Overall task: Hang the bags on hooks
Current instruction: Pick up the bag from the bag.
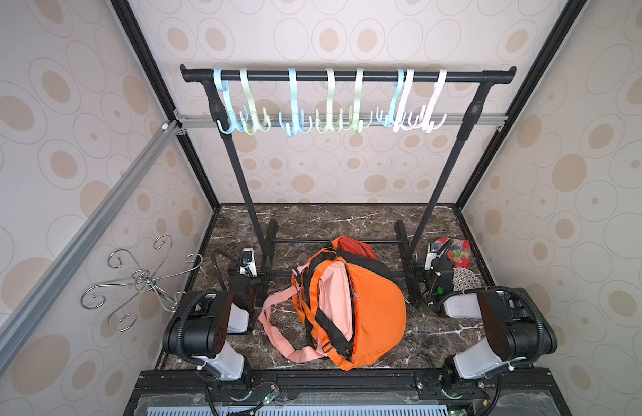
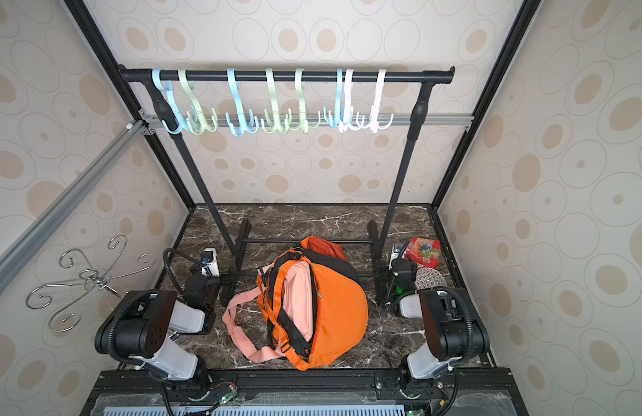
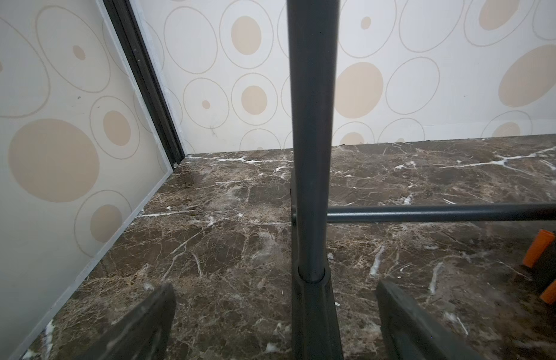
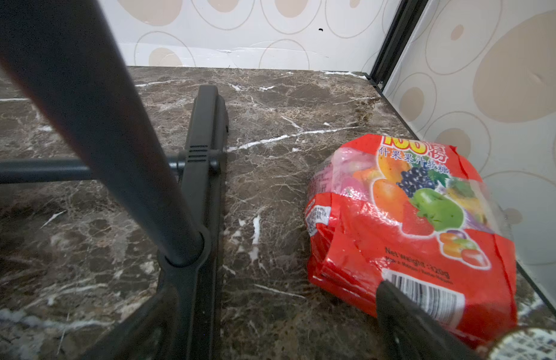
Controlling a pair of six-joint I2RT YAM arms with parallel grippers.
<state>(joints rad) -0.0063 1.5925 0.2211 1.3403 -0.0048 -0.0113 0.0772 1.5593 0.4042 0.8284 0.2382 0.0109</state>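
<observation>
The left gripper [image 3: 276, 288] stands wide open and holds nothing. In its wrist view the two dark fingers [image 3: 145, 314] are spread to either side of the foot of the rack's left post [image 3: 311, 124], which rises just ahead of them, apart from both. The right gripper [image 4: 270, 302] is likewise spread and empty. One of its fingers [image 4: 404, 314] shows in front of a red candy packet [image 4: 410, 218]; whether it touches the wrapper I cannot tell. The rack's right post [image 4: 99, 124] leans across that view.

Taking the back wall as 12 o'clock in both top views, the left arm sits folded at the 9 o'clock side of the marble table [image 1: 348, 219] and the right arm at the 3 o'clock side. The orange bag [image 1: 377, 313] lies between them in the middle of the table, not yet hung. A pink panel and black trim show at its open mouth, and a pink strap [image 1: 276, 331] loops out onto the marble toward 8 o'clock. The bag's 12 o'clock end covers part of the rack's low crossbars [image 1: 297, 240].

The candy packet lies at 2 o'clock from the bag, near the right wall, with a small patterned disc [image 1: 467, 279] just beside it at its 6 o'clock. High at 12 o'clock, the rack's top rail [image 1: 348, 75] carries eight pastel hooks [image 1: 294, 104] in blue, green and white. A chrome hook cluster [image 1: 143, 284] hangs on the left wall at 9 o'clock.
</observation>
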